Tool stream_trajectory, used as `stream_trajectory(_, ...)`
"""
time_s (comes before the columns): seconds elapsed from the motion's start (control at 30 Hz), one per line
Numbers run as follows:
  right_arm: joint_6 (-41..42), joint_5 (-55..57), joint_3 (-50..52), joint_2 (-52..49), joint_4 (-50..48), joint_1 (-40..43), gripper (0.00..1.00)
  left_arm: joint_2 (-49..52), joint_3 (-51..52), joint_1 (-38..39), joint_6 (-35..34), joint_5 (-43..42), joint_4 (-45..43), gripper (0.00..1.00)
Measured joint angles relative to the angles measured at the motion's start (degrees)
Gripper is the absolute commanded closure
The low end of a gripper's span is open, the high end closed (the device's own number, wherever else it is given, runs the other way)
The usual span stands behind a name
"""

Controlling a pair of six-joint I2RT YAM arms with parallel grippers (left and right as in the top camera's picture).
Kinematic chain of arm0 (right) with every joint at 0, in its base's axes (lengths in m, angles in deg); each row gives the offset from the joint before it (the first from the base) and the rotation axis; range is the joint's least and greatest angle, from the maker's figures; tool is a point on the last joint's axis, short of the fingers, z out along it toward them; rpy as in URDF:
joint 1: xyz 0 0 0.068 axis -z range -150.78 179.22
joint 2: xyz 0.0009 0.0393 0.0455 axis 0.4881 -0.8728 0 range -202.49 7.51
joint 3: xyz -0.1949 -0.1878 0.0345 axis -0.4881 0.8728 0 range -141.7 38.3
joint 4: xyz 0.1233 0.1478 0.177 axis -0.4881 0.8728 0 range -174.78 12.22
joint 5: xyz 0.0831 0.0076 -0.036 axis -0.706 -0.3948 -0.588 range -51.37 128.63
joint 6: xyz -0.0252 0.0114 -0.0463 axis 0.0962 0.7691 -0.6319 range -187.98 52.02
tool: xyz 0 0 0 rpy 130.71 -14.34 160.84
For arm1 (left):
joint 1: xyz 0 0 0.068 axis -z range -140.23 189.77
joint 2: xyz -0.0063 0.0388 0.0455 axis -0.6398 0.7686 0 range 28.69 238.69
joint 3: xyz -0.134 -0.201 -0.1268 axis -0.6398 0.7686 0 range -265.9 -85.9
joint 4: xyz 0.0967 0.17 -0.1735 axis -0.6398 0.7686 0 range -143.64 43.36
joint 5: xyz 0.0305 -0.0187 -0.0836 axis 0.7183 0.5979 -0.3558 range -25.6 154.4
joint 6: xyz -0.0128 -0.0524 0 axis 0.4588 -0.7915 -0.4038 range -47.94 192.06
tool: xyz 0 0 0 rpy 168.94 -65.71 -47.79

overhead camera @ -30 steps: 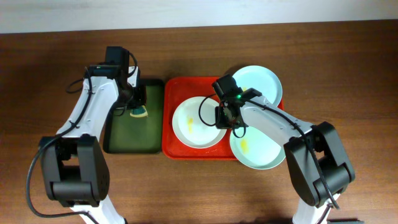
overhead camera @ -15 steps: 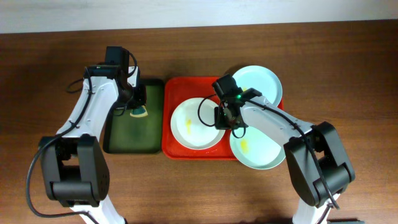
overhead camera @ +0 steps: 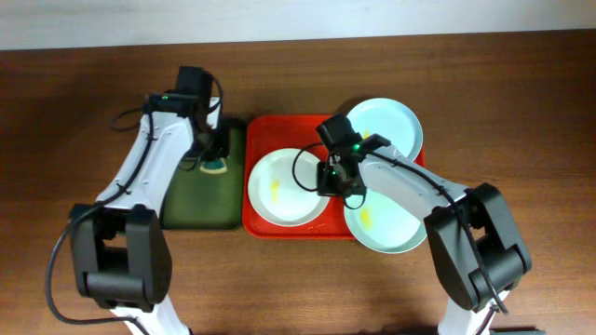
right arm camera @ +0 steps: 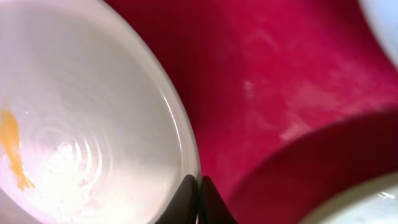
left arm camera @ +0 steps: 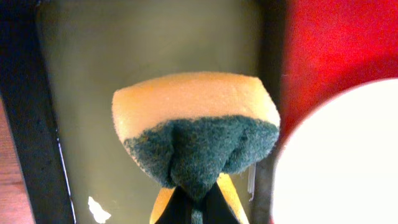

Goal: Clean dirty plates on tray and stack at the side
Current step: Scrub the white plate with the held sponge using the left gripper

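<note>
Wooden table [overhead camera: 521, 93], pale wall [overhead camera: 298, 19] behind, left hand [left arm camera: 196, 202] gripping sponge [left arm camera: 196, 124], right hand [right arm camera: 199, 194] pinching white plate [right arm camera: 81, 124] rim

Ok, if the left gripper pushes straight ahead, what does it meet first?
Probably the green tray floor, sponge first; the white plate lies right of that line, though depth is unclear.

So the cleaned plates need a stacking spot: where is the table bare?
Bare table lies right of the red tray, past the two pale blue-green plates, and in front of the green tray. The red tray is crowded: three plates plus the right gripper on the white plate's rim.
</note>
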State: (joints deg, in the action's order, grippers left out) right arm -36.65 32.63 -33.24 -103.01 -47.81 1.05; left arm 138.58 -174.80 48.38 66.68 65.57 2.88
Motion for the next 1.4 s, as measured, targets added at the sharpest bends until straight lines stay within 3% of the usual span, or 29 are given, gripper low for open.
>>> stream_trajectory(0.13,1.44,-0.02,2.25,0.74,-3.91,-0.76,0.96,-1.05,-1.88,7.52,-0.79,0.35,1.66,1.00)
stream_trajectory(0.23,1.49,-0.09,2.36,0.79,-4.04,-0.76,0.96,-1.05,-1.88,12.02,-5.99,-0.26,4.13,1.00)
stream_trajectory(0.47,1.51,-0.15,2.40,0.79,-3.85,-0.79,0.96,-1.05,2.21,11.91,-11.58,-2.45,3.69,1.00)
stream_trajectory(1.23,1.49,-0.37,2.54,0.79,-3.61,-0.83,0.95,-0.90,17.77,12.50,-13.29,-7.87,-14.84,1.00)
stream_trajectory(1.4,1.49,-0.26,2.56,0.81,-3.39,-0.83,0.95,1.68,17.64,11.89,-11.91,-13.94,-16.72,1.00)
